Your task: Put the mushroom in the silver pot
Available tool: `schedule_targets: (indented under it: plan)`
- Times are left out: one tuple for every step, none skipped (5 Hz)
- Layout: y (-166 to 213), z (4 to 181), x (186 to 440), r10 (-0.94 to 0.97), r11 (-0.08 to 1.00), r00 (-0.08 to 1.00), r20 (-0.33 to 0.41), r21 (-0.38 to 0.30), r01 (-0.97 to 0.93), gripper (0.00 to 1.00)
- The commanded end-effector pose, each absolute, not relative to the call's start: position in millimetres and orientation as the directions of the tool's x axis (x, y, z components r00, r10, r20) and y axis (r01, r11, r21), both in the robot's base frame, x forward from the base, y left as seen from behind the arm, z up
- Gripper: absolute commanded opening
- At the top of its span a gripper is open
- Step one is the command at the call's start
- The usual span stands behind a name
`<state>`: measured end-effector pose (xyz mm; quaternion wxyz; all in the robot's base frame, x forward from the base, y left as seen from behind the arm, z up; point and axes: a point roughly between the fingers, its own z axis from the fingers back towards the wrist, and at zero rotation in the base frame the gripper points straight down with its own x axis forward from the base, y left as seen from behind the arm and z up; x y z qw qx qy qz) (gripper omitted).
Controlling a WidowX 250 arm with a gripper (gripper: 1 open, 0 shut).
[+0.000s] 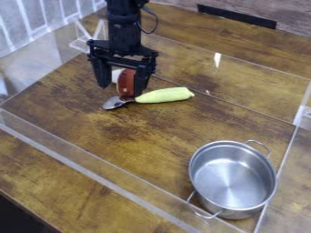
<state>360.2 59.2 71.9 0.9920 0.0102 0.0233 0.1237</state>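
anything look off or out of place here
Nothing spilled or broken. The mushroom sits on the table between the open gripper fingers, beside the yellow-green vegetable; the pot stands upright and empty.
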Motion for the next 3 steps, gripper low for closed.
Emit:
schedule_targets:
  plan:
    - [68, 107.0, 368, 0.265, 0.964, 0.962, 0.067, 0.013, -0.266, 0.00]
    - [65, 114.4, 367, 0.265, 0.964, 0.961, 0.073, 0.010, -0.266, 0.00]
    - [46, 151.7, 363, 0.255, 0.966, 0.959, 0.120, -0.001, -0.257, 0.00]
